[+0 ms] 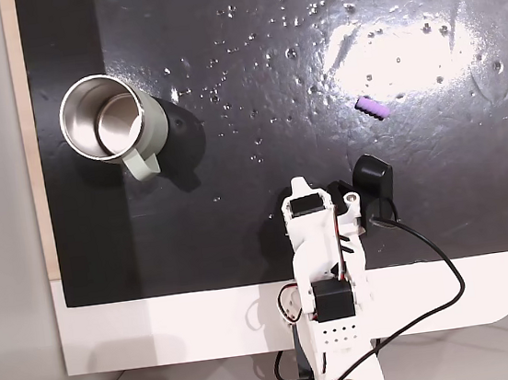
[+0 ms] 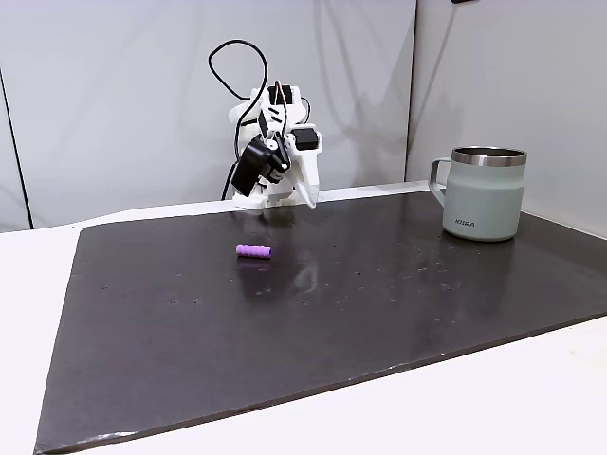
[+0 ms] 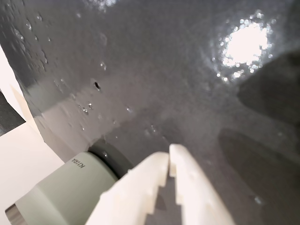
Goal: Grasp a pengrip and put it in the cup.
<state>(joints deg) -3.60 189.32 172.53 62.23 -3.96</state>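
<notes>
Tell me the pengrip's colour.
Purple; the pengrip shows best in a fixed view, lying on the dark mat.

In a fixed view from above, the cup (image 1: 114, 122) is seen standing upright at the mat's (image 1: 226, 110) upper left, the pengrip (image 1: 371, 108) lying well apart at the right, and the arm (image 1: 323, 265) placed at the lower edge between them.

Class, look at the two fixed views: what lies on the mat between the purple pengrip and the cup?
Nothing: in both fixed views, only bare black mat separates the pengrip from the cup.
</notes>
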